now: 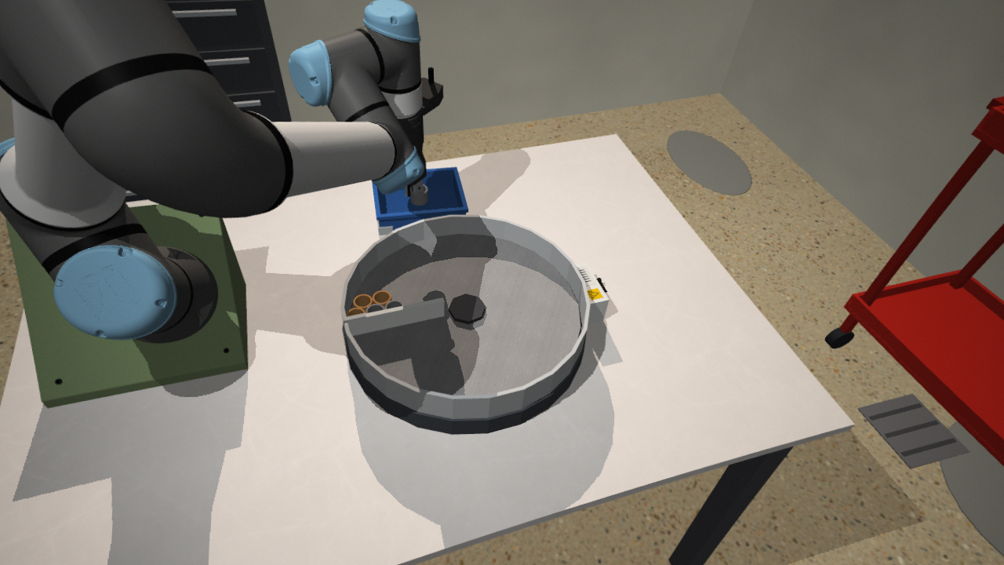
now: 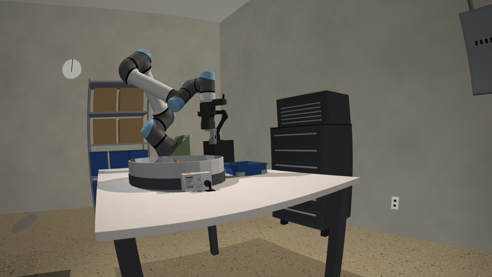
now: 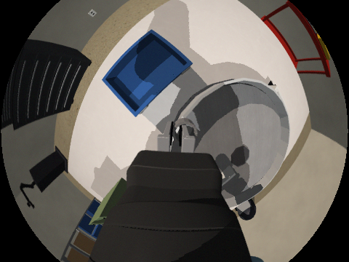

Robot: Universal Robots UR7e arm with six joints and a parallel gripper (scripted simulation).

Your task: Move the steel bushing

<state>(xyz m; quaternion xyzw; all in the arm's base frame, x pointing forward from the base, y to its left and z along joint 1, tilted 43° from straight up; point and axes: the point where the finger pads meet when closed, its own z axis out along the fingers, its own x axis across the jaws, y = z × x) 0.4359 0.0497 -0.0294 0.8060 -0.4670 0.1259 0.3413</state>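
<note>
My gripper [image 1: 419, 191] is shut on a grey steel bushing [image 1: 419, 198] and holds it high in the air. In the wrist view my gripper [image 3: 176, 129] hangs over the rim of the round grey turntable [image 1: 467, 319] on the side toward the blue crate [image 1: 429, 195]. The side view shows my gripper [image 2: 213, 140] well above the turntable [image 2: 175, 170], with the crate [image 2: 246, 167] further right. Several bushings, brass and dark grey [image 1: 372, 302], lie on the turntable against a grey fence [image 1: 396, 319]. The crate [image 3: 145, 70] looks empty.
A black hub [image 1: 467, 309] sits at the turntable's centre and a control box [image 1: 596, 291] on its right side. The green arm base [image 1: 133, 337] stands at the left. A red cart [image 1: 933, 315] stands off the table, right. A black tool cabinet [image 2: 309, 154] stands behind.
</note>
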